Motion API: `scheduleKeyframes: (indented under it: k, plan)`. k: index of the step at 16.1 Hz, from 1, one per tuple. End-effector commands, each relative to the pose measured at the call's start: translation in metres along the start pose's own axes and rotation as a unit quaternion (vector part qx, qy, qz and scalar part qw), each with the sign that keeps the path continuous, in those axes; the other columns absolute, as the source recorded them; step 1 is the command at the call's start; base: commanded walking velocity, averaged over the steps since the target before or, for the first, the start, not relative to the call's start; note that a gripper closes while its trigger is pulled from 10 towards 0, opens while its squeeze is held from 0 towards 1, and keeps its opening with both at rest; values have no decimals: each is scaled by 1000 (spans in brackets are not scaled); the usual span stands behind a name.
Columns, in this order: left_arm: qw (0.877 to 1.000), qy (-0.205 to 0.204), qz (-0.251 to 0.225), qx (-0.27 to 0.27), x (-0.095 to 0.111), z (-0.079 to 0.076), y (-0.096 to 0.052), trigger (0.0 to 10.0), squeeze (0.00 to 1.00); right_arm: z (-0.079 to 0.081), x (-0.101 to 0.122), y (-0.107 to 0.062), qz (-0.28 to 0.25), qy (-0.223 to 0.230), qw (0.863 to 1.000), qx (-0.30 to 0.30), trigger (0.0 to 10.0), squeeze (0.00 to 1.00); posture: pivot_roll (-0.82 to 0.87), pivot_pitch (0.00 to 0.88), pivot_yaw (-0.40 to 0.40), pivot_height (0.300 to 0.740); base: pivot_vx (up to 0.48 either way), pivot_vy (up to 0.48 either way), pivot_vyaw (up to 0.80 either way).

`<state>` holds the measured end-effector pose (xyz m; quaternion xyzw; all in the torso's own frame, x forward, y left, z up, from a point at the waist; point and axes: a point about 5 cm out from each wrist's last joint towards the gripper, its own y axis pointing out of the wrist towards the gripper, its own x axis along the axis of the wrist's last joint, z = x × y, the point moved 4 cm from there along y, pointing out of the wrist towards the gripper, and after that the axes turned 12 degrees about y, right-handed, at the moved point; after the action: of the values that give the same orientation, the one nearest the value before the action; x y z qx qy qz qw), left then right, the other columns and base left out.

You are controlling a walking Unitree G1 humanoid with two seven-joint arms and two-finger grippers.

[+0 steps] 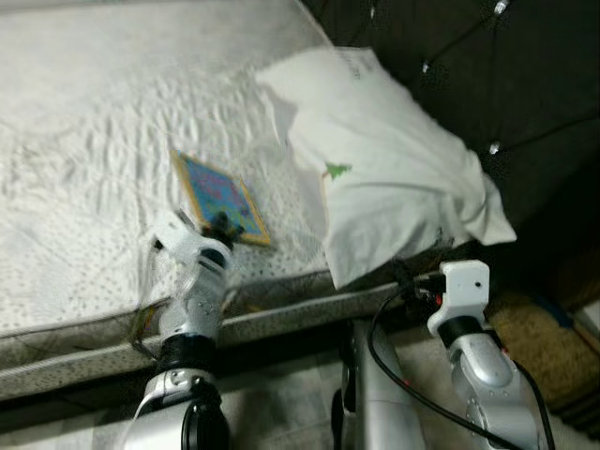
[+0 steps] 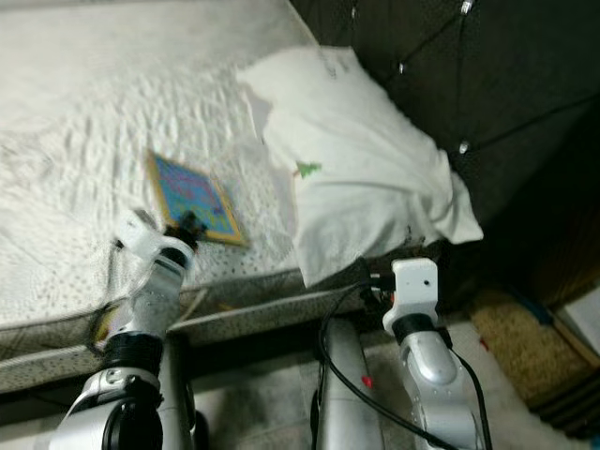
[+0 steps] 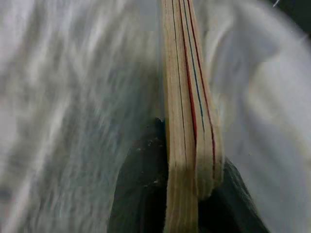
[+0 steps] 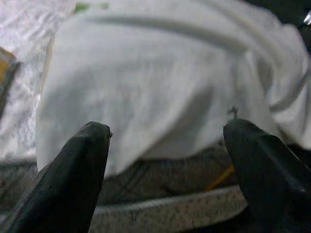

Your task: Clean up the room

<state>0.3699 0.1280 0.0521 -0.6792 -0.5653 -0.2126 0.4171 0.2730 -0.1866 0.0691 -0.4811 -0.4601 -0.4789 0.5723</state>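
Presently, left fingers: the left gripper [image 1: 222, 228] is clamped on the near edge of the book [image 1: 219, 197]; in the left wrist view its black fingers [image 3: 141, 189] press either side of the book's stacked page edges [image 3: 189, 121].
Book: a thin, colourful board book, held tilted over the mattress [image 1: 84, 141] near its front edge, just beside the pillow [image 1: 384, 169].
Right fingers: the right gripper [image 4: 167, 160] is spread wide and empty, held low before the pillow's overhanging corner.
Step in hand: likely laying the book down on the bed, grip already made.
Next move: probably a carry to the right toward the pillow, then a lowering onto the mattress, keeping the book steady so it does not slip.
Edges: the mattress's front edge lies right under the left wrist; the dark tufted headboard [image 1: 469, 66] stands behind the pillow.
Open room: bare sheet spreads well to the left; the pillow crowds the right.
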Motion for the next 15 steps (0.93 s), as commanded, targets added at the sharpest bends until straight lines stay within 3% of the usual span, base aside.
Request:
scheduleKeyframes:
  k: [1, 5, 6, 12, 13, 15]
  plan:
    - [999, 14, 12, -28, -2, -16, 4, 10000, 0, -1, 9, -2, -11, -2, 1000, 3, 10000, 0, -111, 97, -28, 519, 0, 0, 0]
    - [997, 33, 51, -46, -20, -21, 8, 10000, 0, -2, 14, -8, -11, -3, 1000, 9, 10000, 0, -136, 111, -33, 490, 0, 0, 0]
    - [995, 13, 58, -74, -22, -29, 10, 10000, 0, -3, 14, -10, -9, -9, 1000, 7, 10000, 0, -140, 112, -34, 490, 0, 0, 0]
    - [991, -39, 84, -97, -32, -37, 14, 10000, 0, -3, 18, -16, -8, -12, 1000, 8, 10000, 0, -165, 118, -29, 490, 0, 0, 0]
    - [987, -51, 112, -103, -40, -39, 13, 10000, 0, -1, 20, -19, -11, -14, 1000, 12, 10000, 0, -173, 120, -28, 490, 0, 0, 0]
    - [987, -26, 126, -101, -45, -38, 13, 10000, 0, 1, 21, -22, -10, -16, 1000, 17, 10000, 0, -182, 120, -28, 490, 0, 0, 0]
